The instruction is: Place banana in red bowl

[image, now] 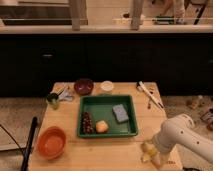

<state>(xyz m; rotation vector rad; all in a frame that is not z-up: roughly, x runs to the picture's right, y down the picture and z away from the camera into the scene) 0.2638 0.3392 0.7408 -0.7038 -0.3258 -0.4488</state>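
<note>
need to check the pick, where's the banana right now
In the camera view the banana is near the front right corner of the table, just off the near right corner of the green tray, with the pincer right at it.

The worktop [65, 117] fills the lower middle of the frame. A tray [102, 106] sits in its middle. In the tray, a bunch of small fruit [87, 122] lies at the lower left. A round fruit [102, 126] is just right of it, and a flat block [120, 113] lies at the upper right. Behind the tray stand the far bowl [83, 86] and, to its right, a little dish [106, 86]. A cup [52, 100] stands at the left edge. Long tools [150, 94] lie right of the tray. The near bowl [51, 142] sits at the lower left corner. The banana [146, 150] is at the lower right corner. The end effector [154, 158] is right by the banana.
</note>
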